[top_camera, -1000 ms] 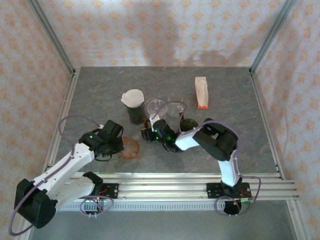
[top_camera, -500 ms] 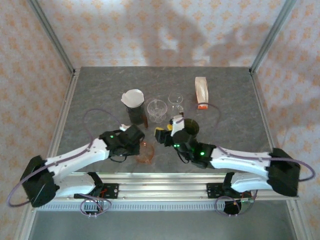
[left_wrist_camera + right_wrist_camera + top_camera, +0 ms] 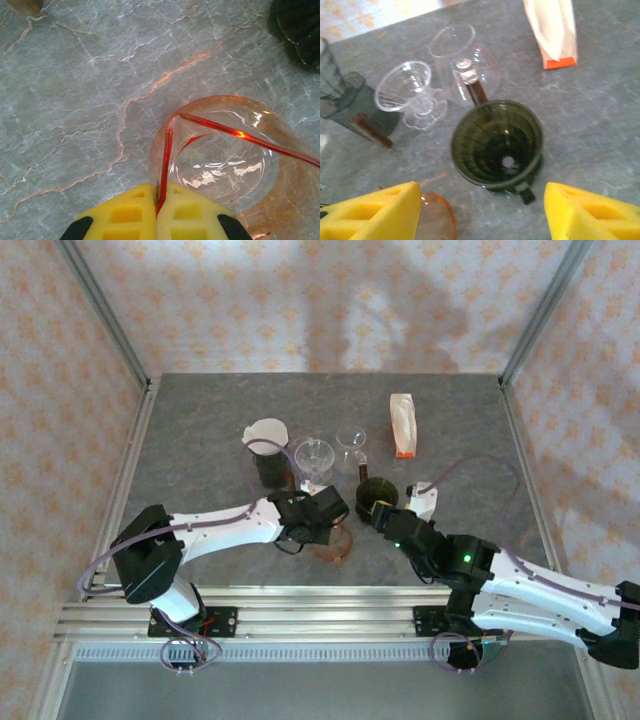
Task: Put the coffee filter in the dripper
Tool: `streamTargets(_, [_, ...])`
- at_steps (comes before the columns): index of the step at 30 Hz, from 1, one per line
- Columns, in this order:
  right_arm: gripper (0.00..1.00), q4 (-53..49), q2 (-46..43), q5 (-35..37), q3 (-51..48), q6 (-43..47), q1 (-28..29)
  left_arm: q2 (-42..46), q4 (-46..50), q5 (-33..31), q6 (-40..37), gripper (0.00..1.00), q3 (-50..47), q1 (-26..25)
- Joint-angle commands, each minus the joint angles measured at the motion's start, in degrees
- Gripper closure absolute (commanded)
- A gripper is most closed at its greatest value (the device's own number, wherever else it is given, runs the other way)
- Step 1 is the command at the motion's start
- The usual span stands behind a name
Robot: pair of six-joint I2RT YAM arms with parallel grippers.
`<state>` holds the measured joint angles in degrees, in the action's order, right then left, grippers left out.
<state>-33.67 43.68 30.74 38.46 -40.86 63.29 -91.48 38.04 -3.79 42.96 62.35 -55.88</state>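
Note:
A white coffee filter (image 3: 265, 433) sits on top of a dark vessel (image 3: 270, 468) at the back left. My left gripper (image 3: 328, 524) (image 3: 159, 192) is shut on the rim of a transparent orange dripper (image 3: 334, 542) (image 3: 225, 165), which rests on the table. A dark green dripper (image 3: 376, 488) (image 3: 496, 145) stands upright just right of it, its handle towards me. My right gripper (image 3: 379, 511) (image 3: 482, 200) hovers open just in front of the green dripper, with nothing between its fingers. The orange dripper's edge (image 3: 437, 220) lies beside the right gripper's left finger.
A clear dripper (image 3: 313, 457) (image 3: 410, 95) and a glass carafe (image 3: 351, 443) (image 3: 465, 60) stand behind the green dripper. A beige filter packet with an orange end (image 3: 403, 425) (image 3: 552, 30) lies at the back right. The two arms nearly meet at the table's middle.
The left arm has swept right, carrying the orange dripper from the front left to the middle. The right arm has risen, its gripper now nearer the green dripper and wider open.

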Motion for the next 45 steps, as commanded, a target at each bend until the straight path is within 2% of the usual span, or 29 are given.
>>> streamTargets(1, [0.3,-9.61,-0.2,3.78,2.62,-4.82,0.01,-0.8,1.18,-1.7,-1.21,0.89,1.28,-0.42])
streamTargets(3, [0.24,-10.47,0.34,2.51,3.26,-4.94,-0.04,-0.36,1.29,-1.63,-1.34,0.77,1.29,-0.7])
streamTargets(5, [0.23,-9.22,0.25,-0.31,3.47,-3.71,-1.0,0.26,1.34,-1.61,-1.3,0.66,1.24,-0.89])
streamTargets(7, [0.22,-6.97,0.05,-6.01,3.14,-1.68,-5.54,1.2,1.27,-1.73,-1.17,0.58,1.12,-1.0])
streamTargets(12, [0.24,-1.82,3.69,-23.11,3.46,5.16,-21.91,5.18,0.59,-1.29,-0.65,0.5,1.88,-0.99])
streamTargets(16, [0.28,1.22,11.2,-30.64,5.54,8.86,-28.37,11.59,-0.36,-1.35,0.18,0.44,1.79,-1.08])
streamTargets(19, [0.31,2.56,16.41,-31.28,6.37,9.82,-31.55,18.76,-0.8,-2.7,0.71,0.35,-0.7,-1.08])
streamTargets(22, [0.32,5.78,19.69,-33.35,5.32,9.28,-34.62,26.73,-0.79,-4.82,1.52,0.22,-4.87,-1.08])
streamTargets(23, [0.33,6.81,20.73,-33.8,5.0,8.87,-35.39,29.51,-0.48,-5.63,1.97,0.02,-6.64,-1.09])
streamTargets(24, [0.34,7.56,21.68,-33.9,4.88,8.6,-36.04,32.19,-0.37,-6.37,2.36,0.0,-8.42,-1.08])
streamTargets(31, [0.43,12.23,28.21,-35.75,5.2,8.62,-37.15,47.25,-0.98,-11.81,6.91,0.0,-22.05,-1.1])
streamTargets(36, [0.58,13.17,30.99,-35.34,5.15,7.23,-37.2,55.7,-2.22,-13.49,10.09,0.0,-28.93,-1.1])
streamTargets(42, [0.89,12.16,30.16,-35.22,4.72,6.71,-37.27,59.39,-1.23,-14.49,11.04,0.0,-30.79,-1.07])
streamTargets(45, [0.99,10.05,28.39,-35.51,5.04,7.64,-37.19,59.49,-0.62,-14.53,10.87,0.0,-30.71,-1.08])
